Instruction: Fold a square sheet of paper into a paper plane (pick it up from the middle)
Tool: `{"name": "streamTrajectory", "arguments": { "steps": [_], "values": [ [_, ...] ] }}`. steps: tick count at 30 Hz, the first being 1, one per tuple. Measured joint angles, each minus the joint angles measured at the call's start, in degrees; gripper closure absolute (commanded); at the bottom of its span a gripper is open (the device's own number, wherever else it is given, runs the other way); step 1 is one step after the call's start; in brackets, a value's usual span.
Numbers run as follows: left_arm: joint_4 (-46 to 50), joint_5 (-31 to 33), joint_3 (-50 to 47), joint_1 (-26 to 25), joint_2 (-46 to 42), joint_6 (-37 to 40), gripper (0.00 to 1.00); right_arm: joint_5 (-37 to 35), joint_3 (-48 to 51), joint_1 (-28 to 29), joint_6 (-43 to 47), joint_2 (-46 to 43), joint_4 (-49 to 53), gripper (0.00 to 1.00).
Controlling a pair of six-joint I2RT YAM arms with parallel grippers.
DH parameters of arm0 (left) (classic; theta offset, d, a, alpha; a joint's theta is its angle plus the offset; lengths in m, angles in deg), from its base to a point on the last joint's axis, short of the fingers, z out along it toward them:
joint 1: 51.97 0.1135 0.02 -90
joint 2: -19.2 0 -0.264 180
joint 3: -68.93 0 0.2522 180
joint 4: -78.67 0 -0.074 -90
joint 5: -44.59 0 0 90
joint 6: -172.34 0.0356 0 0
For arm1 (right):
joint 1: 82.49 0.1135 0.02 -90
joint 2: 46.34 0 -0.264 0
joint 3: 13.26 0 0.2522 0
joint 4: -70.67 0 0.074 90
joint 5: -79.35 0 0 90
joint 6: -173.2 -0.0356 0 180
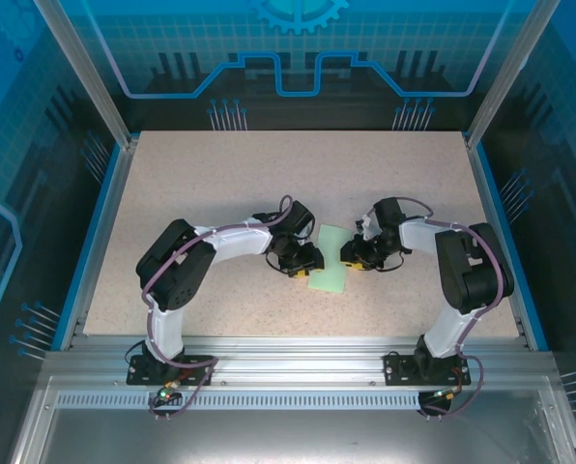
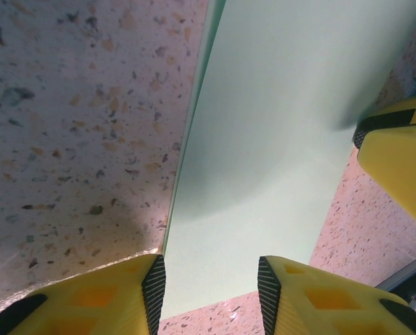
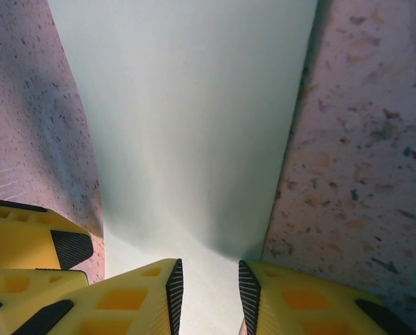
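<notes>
The pale mint-green sheet of paper [image 1: 330, 259] lies mid-table and looks longer than wide here. My left gripper [image 1: 305, 263] is at its left edge and my right gripper [image 1: 351, 253] at its right edge, both low over the table. In the left wrist view the left gripper [image 2: 209, 296] is open, its yellow fingers [image 2: 110, 300] straddling the near end of the sheet [image 2: 278, 125]. In the right wrist view the right gripper [image 3: 208, 296] is open, with the sheet [image 3: 194, 125] running between its pads [image 3: 172, 289]. No paper plane shape is visible.
The speckled beige tabletop [image 1: 220, 184] spreads wide around the sheet. Blue side rails [image 1: 100, 227] and a metal frame [image 1: 288, 353] bound the table. The other arm's yellow finger [image 2: 400, 164] shows at the right of the left wrist view.
</notes>
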Motion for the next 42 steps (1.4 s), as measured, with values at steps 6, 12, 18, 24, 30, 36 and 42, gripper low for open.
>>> {"name": "streamTrajectory", "arguments": {
  "steps": [6,12,18,24,30,36,42],
  "values": [
    [0.7,0.0,0.2,0.0,0.3,0.2,0.56,0.0,0.1,0.0,0.0,0.0,-0.2,0.68],
    [0.9,0.0,0.3,-0.2,1.0,0.2,0.56,0.1,0.1,0.0,0.0,0.0,-0.2,0.68],
    [0.9,-0.1,0.7,-0.4,1.0,0.4,0.59,0.2,0.1,0.0,0.0,0.0,-0.2,0.68],
    [0.8,-0.9,0.8,-0.5,1.0,0.5,0.61,0.2,0.2,0.0,0.0,0.0,-0.3,0.68],
    [0.8,-1.1,0.8,-0.6,1.0,0.5,0.6,0.2,0.3,0.0,0.2,0.0,-0.4,0.68],
    [1.4,0.2,0.8,-0.6,0.9,1.3,0.58,0.2,0.3,-0.1,0.2,0.0,-0.4,0.68],
    [2.8,1.1,0.8,-0.6,0.1,1.5,0.57,0.2,0.3,-0.1,0.2,0.0,-0.4,0.68]
  ]
}}
